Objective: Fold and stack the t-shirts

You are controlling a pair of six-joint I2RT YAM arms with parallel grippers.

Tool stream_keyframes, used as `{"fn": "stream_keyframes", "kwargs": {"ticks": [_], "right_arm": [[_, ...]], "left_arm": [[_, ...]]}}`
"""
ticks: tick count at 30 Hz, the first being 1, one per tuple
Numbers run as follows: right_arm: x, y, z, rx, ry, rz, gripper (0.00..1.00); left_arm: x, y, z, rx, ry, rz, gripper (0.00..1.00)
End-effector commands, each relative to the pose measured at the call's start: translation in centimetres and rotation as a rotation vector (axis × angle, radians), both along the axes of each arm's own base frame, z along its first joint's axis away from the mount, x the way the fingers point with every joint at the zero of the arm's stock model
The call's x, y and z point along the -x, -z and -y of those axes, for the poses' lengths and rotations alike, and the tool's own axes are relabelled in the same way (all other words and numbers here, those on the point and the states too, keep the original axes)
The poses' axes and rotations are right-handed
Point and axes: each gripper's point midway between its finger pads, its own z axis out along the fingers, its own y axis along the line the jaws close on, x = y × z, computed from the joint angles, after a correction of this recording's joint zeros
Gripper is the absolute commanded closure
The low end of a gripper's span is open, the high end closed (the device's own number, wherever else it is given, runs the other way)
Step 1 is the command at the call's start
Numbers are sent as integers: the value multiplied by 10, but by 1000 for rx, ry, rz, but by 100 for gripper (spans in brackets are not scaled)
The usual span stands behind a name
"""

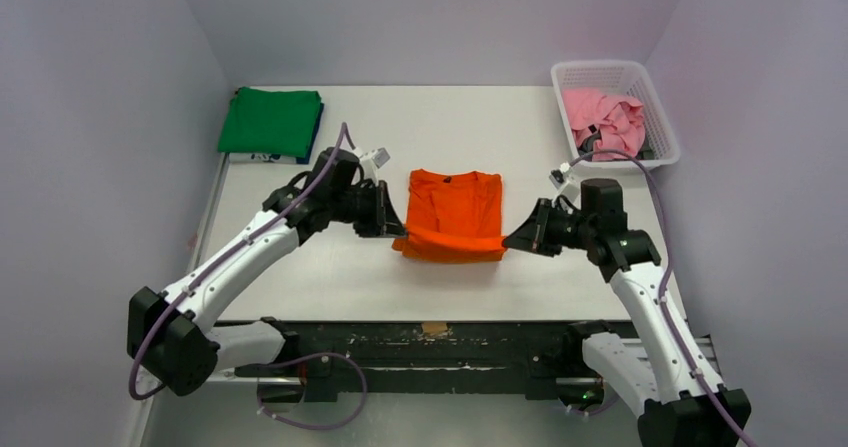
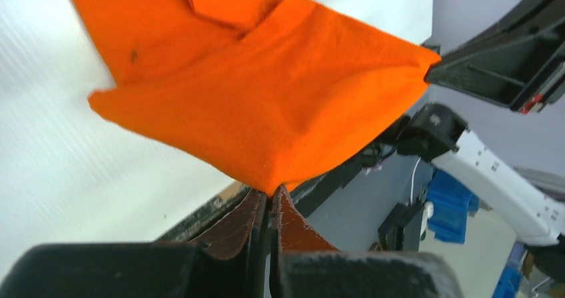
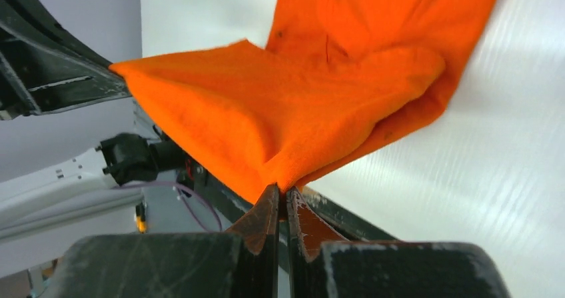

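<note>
**Both hands pinched on the near corners of the orange t-shirt**

Your left hand (image 1: 396,233) has its jaws closed tight on the near left corner of the orange t-shirt (image 1: 455,212). In the left wrist view the two fingers meet on a point of the cloth with no gap showing between them.

Your right hand (image 1: 508,239) is closed the same way on the near right corner. Its wrist view shows the fabric running down to a tip nipped between the fingers.

The two hands face each other across the shirt, and the near edge is stretched between them. That edge is a doubled layer, and it looks raised off the table (image 1: 400,127). The far part of the shirt, with the collar, lies flat in the middle of the table.

At the far left corner you have the green t-shirt (image 1: 270,122) folded flat. It lies on the dark blue t-shirt (image 1: 319,125), of which only a sliver shows along its right side.

The pink t-shirt (image 1: 605,115) sits crumpled in the white basket (image 1: 664,117) at the far right corner, well apart from both hands.
</note>
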Motion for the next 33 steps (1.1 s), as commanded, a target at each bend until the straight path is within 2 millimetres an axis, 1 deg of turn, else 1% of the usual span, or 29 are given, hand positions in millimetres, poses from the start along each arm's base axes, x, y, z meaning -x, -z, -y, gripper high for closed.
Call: {"fn": "stream_keyframes", "kwargs": {"ticks": [1,2,3,4,5,7,9,12,14,17,23,26,28,29,30,33], "right_arm": [[-64,-33,4,-3,128,168,100],[-74,-36,2,-18,138,177,100],[-83,-39,0,-23,135,179,100],[-91,-39,2,-7,141,173,100],[-102,-39,8,32,167,174,100],[-120,-41,17,73,216,182,100],[-135,-45,21,68,249,194,100],[-155,-44,27,71,276,191,100],[-167,-42,28,68,281,183,100],[-183,-36,29,54,272,162,100],[-222,-17,36,58,291,134,100],[-242,-2,40,63,301,114,100],[-254,11,43,66,309,94,100],[-262,23,45,70,314,74,100],[-270,30,47,74,321,67,100],[-292,50,54,104,350,50,100]], "left_arm": [[-65,-25,13,113,-41,100,100],[-82,-28,12,143,-56,101,100],[-94,-31,14,162,-53,112,100],[-109,-32,14,162,-60,124,100],[-120,-32,15,156,-58,129,100],[-138,-37,24,179,-21,134,100],[-153,-37,34,221,13,110,100],[-174,-33,41,248,19,78,100],[-187,-24,42,253,10,52,100],[-205,-16,37,244,-16,34,100],[-245,17,23,213,-82,-42,100],[-265,35,19,198,-107,-70,100],[-280,46,15,186,-129,-81,100],[-288,53,12,178,-143,-91,100],[-295,59,11,174,-152,-101,100],[-315,74,12,158,-168,-118,100]]}}
